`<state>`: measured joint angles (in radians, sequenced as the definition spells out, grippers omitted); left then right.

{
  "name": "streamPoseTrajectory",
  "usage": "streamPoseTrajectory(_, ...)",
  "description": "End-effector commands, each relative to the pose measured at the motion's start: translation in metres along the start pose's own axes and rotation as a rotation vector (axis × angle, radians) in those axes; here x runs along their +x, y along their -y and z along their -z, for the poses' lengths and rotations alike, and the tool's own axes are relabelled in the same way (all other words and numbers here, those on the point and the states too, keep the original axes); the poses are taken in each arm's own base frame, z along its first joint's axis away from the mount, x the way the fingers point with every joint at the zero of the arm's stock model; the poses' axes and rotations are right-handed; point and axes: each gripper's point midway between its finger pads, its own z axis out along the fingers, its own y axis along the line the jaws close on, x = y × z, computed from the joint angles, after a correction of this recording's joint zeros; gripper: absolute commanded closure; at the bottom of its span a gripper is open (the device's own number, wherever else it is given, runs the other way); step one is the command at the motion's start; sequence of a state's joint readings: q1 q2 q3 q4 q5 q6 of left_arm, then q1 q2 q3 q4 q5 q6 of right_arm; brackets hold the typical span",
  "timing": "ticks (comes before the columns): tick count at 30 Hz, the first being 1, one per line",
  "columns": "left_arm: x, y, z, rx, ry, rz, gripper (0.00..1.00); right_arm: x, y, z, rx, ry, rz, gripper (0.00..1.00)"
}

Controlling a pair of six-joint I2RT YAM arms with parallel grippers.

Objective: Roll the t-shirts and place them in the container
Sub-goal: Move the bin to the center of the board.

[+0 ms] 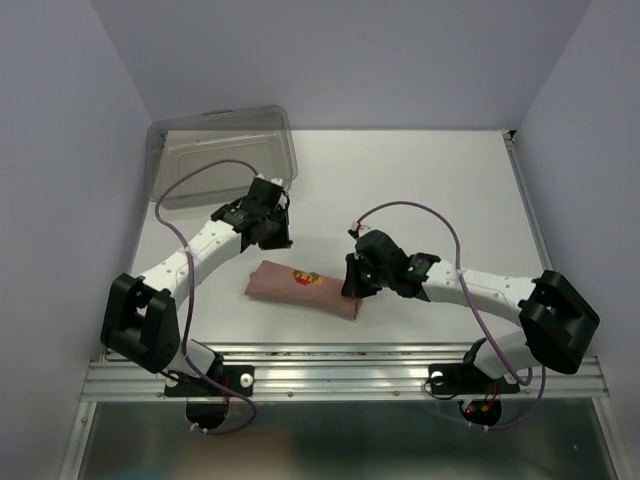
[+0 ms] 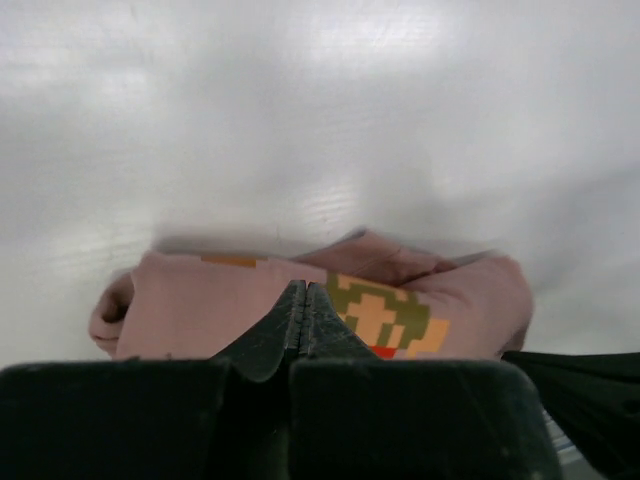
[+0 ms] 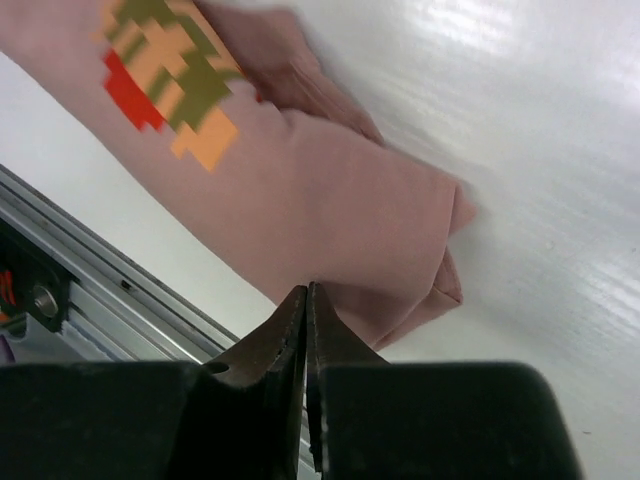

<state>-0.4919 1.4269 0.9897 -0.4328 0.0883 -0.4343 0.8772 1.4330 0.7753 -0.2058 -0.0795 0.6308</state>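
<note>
Near the front edge of the white table [image 1: 420, 180], just beyond the metal rail [image 1: 340, 365], the dusty-pink t-shirt [image 1: 300, 288] lies as a narrow bundle; its long axis runs across the table, the left end a little farther from the arm bases than the right end; the orange-yellow print [image 1: 302, 277] faces up near the middle; the left gripper [image 1: 278, 240] sits just beyond the bundle's left end, its fingers [image 2: 290, 320] pressed together with no cloth between them; the right gripper [image 1: 352, 288] is at the bundle's right end, its fingers [image 3: 285, 335] likewise pressed together, tips over the folded edge; whether they touch the cloth I cannot tell; a clear grey bin [image 1: 225, 150] stands at the far left corner, well apart
</note>
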Motion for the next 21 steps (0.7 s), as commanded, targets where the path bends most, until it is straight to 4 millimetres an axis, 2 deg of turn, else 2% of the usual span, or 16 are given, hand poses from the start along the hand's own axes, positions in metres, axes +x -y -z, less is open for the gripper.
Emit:
streamPoseTrajectory(1,-0.073,0.018,0.048,-0.019,0.199,-0.068,1.00,-0.087,-0.040,0.049,-0.040,0.286,0.078,0.91)
streamPoseTrajectory(3,-0.102,0.024,0.064,-0.032,0.261,-0.084,1.00,-0.110,-0.034,0.060,0.033,0.370,0.106,0.82)
streamPoseTrajectory(4,-0.108,0.024,0.062,-0.043,0.262,-0.087,0.98,-0.116,-0.032,0.062,0.056,0.389,0.117,0.77)
streamPoseTrajectory(5,-0.118,0.024,0.064,-0.050,0.279,-0.086,0.97,-0.122,-0.029,0.063,0.083,0.407,0.138,0.64)
streamPoseTrajectory(6,-0.134,0.024,0.066,-0.059,0.299,-0.091,0.91,-0.133,-0.027,0.067,0.122,0.439,0.138,0.56)
streamPoseTrajectory(8,-0.153,0.023,0.067,-0.070,0.324,-0.094,0.84,-0.138,-0.023,0.064,0.155,0.448,0.145,0.46)
streamPoseTrajectory(9,-0.174,0.020,0.068,-0.089,0.357,-0.089,0.75,-0.142,-0.021,0.065,0.173,0.461,0.146,0.38)
streamPoseTrajectory(10,-0.182,0.023,0.068,-0.087,0.372,-0.094,0.75,-0.143,-0.021,0.065,0.178,0.464,0.145,0.34)
streamPoseTrajectory(11,-0.194,0.016,0.067,-0.101,0.387,-0.080,0.68,-0.143,-0.021,0.063,0.181,0.463,0.146,0.32)
streamPoseTrajectory(12,-0.211,0.021,0.075,-0.085,0.424,-0.077,0.63,-0.143,-0.019,0.060,0.191,0.458,0.154,0.28)
streamPoseTrajectory(13,-0.218,0.012,0.061,-0.104,0.405,-0.067,0.55,-0.144,-0.018,0.061,0.195,0.458,0.155,0.26)
streamPoseTrajectory(15,-0.239,0.015,0.062,-0.086,0.430,-0.064,0.50,-0.143,-0.014,0.061,0.213,0.463,0.152,0.22)
streamPoseTrajectory(16,-0.241,0.011,0.043,-0.099,0.398,-0.067,0.43,-0.142,-0.008,0.061,0.225,0.465,0.141,0.20)
streamPoseTrajectory(18,-0.256,0.011,0.023,-0.104,0.391,-0.069,0.34,-0.143,-0.003,0.067,0.231,0.480,0.116,0.18)
streamPoseTrajectory(20,-0.263,0.014,0.010,-0.100,0.379,-0.078,0.30,-0.139,0.006,0.067,0.241,0.478,0.092,0.15)
streamPoseTrajectory(21,-0.274,0.019,0.010,-0.082,0.398,-0.082,0.27,-0.140,0.012,0.070,0.248,0.482,0.075,0.14)
